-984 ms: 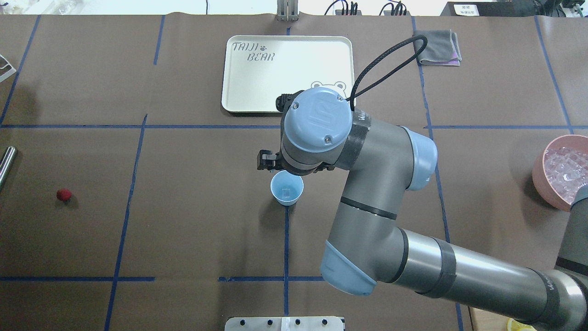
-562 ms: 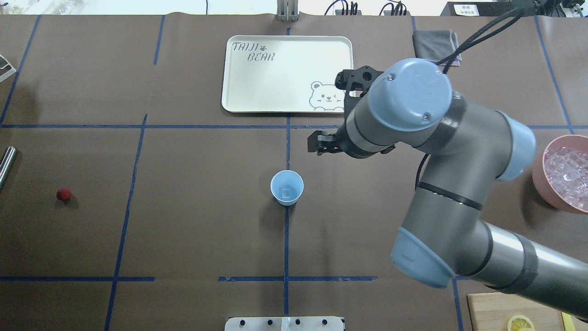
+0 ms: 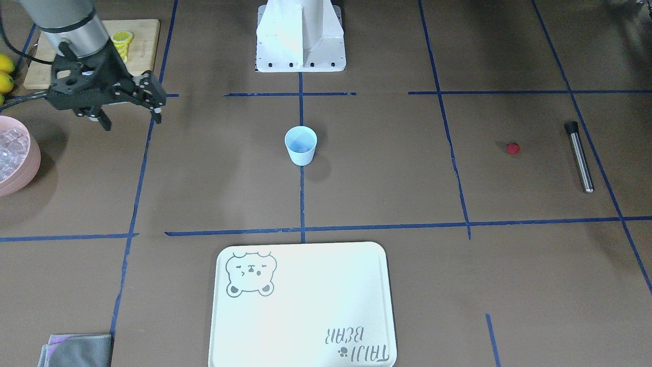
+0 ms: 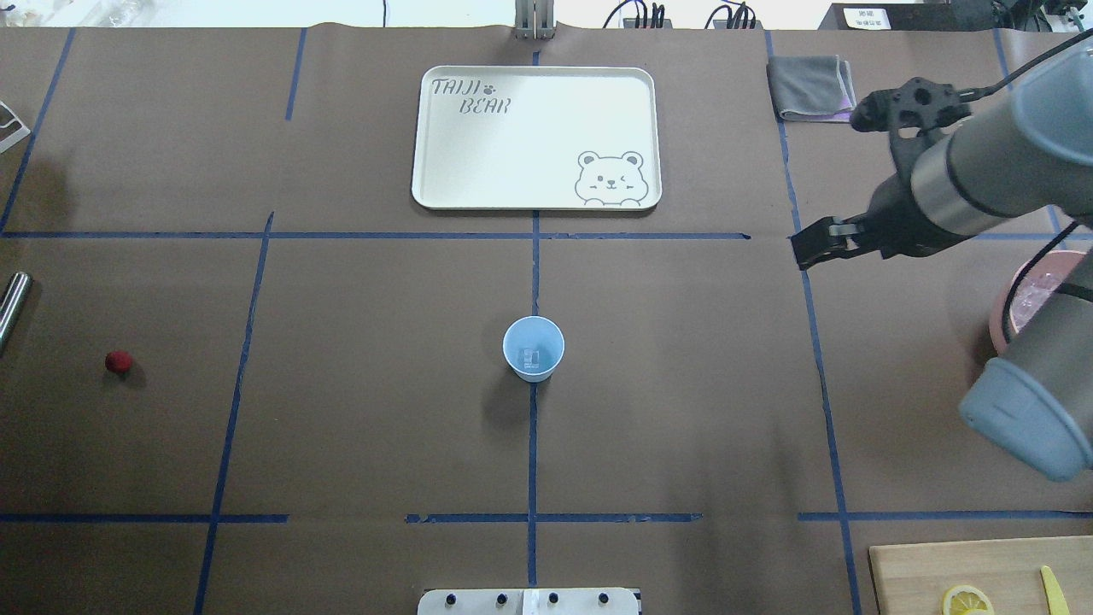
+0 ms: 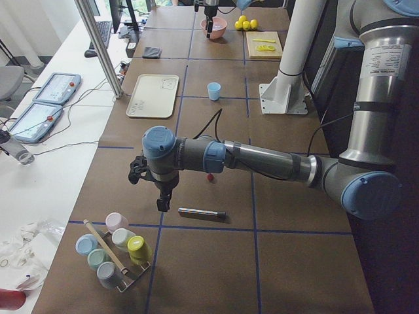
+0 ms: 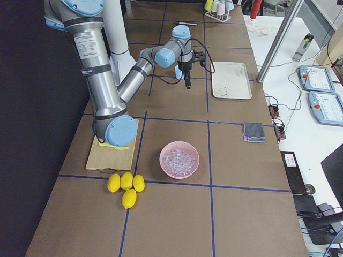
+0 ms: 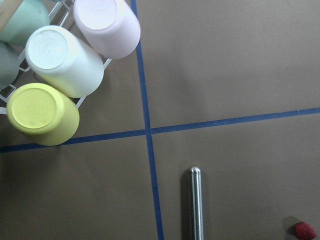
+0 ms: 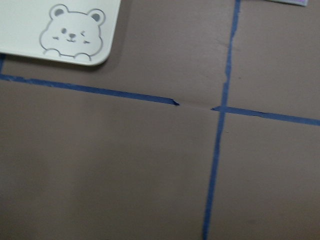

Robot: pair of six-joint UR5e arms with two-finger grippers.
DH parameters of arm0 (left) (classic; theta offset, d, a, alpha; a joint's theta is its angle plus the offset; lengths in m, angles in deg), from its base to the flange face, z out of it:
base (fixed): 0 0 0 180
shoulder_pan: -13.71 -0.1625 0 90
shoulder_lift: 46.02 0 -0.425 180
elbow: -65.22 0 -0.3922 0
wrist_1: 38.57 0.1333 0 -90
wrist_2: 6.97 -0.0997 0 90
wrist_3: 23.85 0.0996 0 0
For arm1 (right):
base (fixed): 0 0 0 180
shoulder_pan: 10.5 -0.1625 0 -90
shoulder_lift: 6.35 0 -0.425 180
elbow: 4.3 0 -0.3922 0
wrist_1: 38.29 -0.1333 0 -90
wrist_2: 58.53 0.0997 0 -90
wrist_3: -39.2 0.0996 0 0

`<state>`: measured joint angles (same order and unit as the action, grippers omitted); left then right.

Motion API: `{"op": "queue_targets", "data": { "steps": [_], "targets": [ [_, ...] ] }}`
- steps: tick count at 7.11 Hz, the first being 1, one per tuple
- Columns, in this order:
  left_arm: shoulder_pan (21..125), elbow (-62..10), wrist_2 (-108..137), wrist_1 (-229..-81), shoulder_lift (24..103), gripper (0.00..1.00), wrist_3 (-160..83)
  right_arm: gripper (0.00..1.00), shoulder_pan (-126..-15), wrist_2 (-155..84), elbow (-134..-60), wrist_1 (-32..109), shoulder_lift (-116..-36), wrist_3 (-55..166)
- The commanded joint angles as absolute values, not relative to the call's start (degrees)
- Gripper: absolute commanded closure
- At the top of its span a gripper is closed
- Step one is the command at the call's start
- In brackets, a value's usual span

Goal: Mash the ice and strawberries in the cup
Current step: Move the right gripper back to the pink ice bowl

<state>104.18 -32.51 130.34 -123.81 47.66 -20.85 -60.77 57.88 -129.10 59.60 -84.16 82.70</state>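
Right gripper hangs over bare table on the robot's right side, jaws spread wide, nothing between them. It sits between the cup and the pink bowl, nearer the bowl. The loose ice heaped in that bowl lies further out to the robot's right of the tool. The cup is the other way, toward table centre. Cup stands upright on the centre tape line, well apart from both arms. One clear ice cube shows at its bottom; no berry inside. Strawberry lies alone on the table far out on the robot's left, well apart from the cup. Left gripper hangs over that end, seen only from the side camera, its jaws wide open and empty. Its wrist camera catches the berry in the lower right corner, with a metal rod near it. The rod's long axis runs roughly away from the robot, and the berry lies between rod and cup. Judgement: icing partly done, berry not yet in, mashing not begun. Left arm is plainly nearer berry and rod; right arm nearer the ice. Berry is small and round, likely to roll under an off-centre pinch.
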Motion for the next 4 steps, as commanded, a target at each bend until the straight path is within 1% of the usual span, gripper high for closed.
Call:
{"op": "queue_targets", "data": {
  "steps": [1, 2, 4],
  "targets": [
    [101.88, -35.66, 130.32, -123.82, 47.67, 0.0, -24.18, 0.01, -69.96, 62.48, -129.38, 59.44, -93.06, 64.6],
    [100.12, -37.51, 130.32, -123.74, 47.67, 0.0, -27.25, 0.01, -73.92, 64.5, -127.98, 59.27, -95.62, 56.77],
    [95.55, -39.72, 130.23, -123.82, 47.67, 0.0, -33.13, 0.01, -78.87, 67.41, -124.03, 59.27, -97.57, 45.15]
  ]
}}
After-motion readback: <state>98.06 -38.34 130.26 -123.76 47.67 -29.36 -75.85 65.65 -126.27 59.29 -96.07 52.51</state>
